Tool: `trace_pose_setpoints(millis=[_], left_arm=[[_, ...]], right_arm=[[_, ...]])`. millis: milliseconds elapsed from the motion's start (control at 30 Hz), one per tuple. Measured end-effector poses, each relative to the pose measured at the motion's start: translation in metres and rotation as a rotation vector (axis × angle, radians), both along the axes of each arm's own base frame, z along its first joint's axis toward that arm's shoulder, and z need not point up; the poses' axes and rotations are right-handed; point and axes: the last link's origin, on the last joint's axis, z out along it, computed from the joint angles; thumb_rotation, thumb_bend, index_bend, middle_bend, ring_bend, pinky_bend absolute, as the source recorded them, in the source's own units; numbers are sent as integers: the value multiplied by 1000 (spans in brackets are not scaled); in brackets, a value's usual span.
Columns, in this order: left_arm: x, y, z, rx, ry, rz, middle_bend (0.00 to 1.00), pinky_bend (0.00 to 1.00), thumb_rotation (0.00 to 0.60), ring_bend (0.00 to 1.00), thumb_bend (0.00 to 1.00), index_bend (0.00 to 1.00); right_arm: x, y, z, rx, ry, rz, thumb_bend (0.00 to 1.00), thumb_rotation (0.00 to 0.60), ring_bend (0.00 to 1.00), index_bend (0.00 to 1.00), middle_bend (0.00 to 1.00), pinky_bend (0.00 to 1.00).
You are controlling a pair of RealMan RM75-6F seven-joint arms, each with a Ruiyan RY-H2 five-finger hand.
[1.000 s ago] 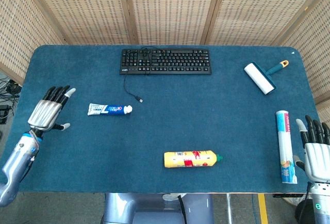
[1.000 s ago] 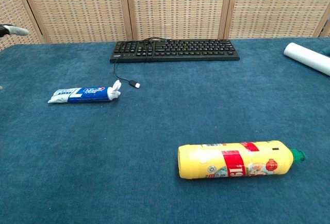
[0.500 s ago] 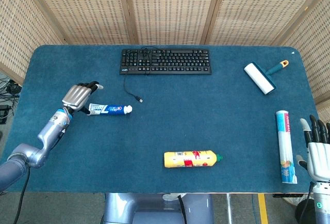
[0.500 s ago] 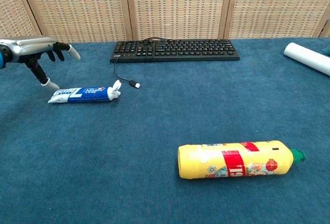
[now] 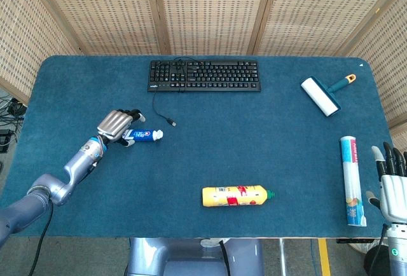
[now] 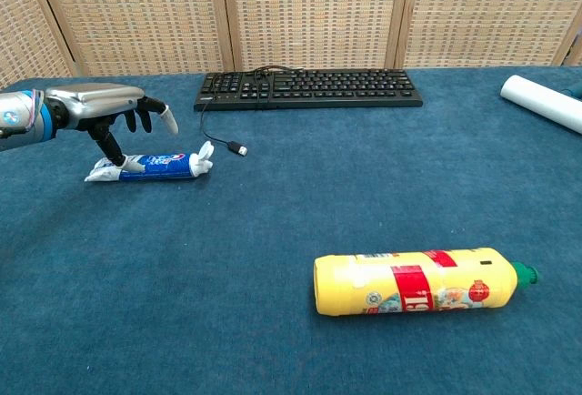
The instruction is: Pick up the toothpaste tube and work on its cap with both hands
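The toothpaste tube (image 5: 143, 135) (image 6: 159, 165) lies flat on the blue table at the left, its white cap (image 5: 159, 134) (image 6: 205, 153) pointing right. My left hand (image 5: 117, 123) (image 6: 102, 104) hovers over the tube's tail end with its fingers spread above it. The thumb reaches down to the tube's tail, and the tube still rests on the table. My right hand (image 5: 392, 184) is at the table's right edge, fingers straight and apart, holding nothing. The chest view does not show the right hand.
A black keyboard (image 5: 204, 75) (image 6: 309, 87) sits at the back, its cable plug (image 5: 172, 123) (image 6: 237, 148) just beyond the cap. A yellow bottle (image 5: 234, 196) (image 6: 414, 282) lies near the front. A lint roller (image 5: 321, 96) (image 6: 544, 102) and a white packet (image 5: 351, 180) are at the right.
My left hand has swept right from the table's left edge to above the tube's tail, thumb lowering onto it. The tube and the right hand have stayed put.
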Motion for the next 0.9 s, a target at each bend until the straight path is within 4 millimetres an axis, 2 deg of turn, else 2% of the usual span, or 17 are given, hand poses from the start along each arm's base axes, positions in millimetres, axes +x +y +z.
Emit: trace_pose_setpoints(millis=[300,500,900], left_arm=[[6,2,-17,-15,36,19,263,339,600,337,242,346],[5,2,-21,-18,37,34,304,363,600,374,242,401],[0,2,-26,-17,31,67,318,375,600,386,242,417]], right_arm=[[-1,-1,1,1,-6,-5,0,600,0,0,0,0],[-1,0,1,1,-2,-4,0,600,0,0,0,0],[0,0,1,4,-7,-3,0,600,0,0,0,0]])
